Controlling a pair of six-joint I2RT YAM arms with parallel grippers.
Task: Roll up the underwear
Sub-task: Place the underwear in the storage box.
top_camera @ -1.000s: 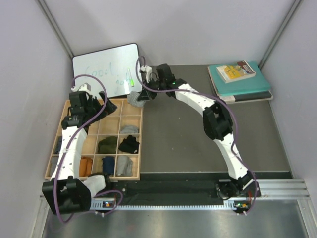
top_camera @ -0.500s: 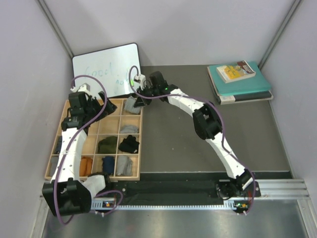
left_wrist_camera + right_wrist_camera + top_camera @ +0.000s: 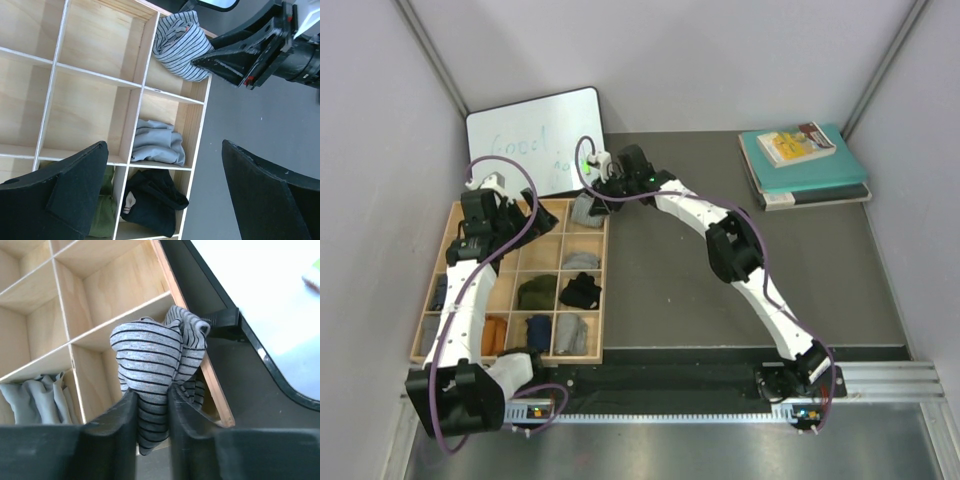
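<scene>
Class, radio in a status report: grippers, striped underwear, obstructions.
Left gripper open above tray. Right gripper shut on striped underwear, at tray's far corner compartment. Whiteboard close beside, not blocking.

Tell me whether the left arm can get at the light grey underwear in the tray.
Probably yes: the left gripper hangs open above the empty compartments beside the light grey underwear, nothing covering it. The right gripper holds the striped underwear one compartment away.

The lower end of the striped underwear (image 3: 150, 365) disappears between the fingers (image 3: 112, 435) of my right end effector (image 3: 152, 430) at the bottom edge. Lower left in the left wrist view, my left finger (image 3: 60, 195) covers most of the green underwear (image 3: 104, 220). Writing on the whiteboard (image 3: 525, 140) is faint but partly readable.
</scene>
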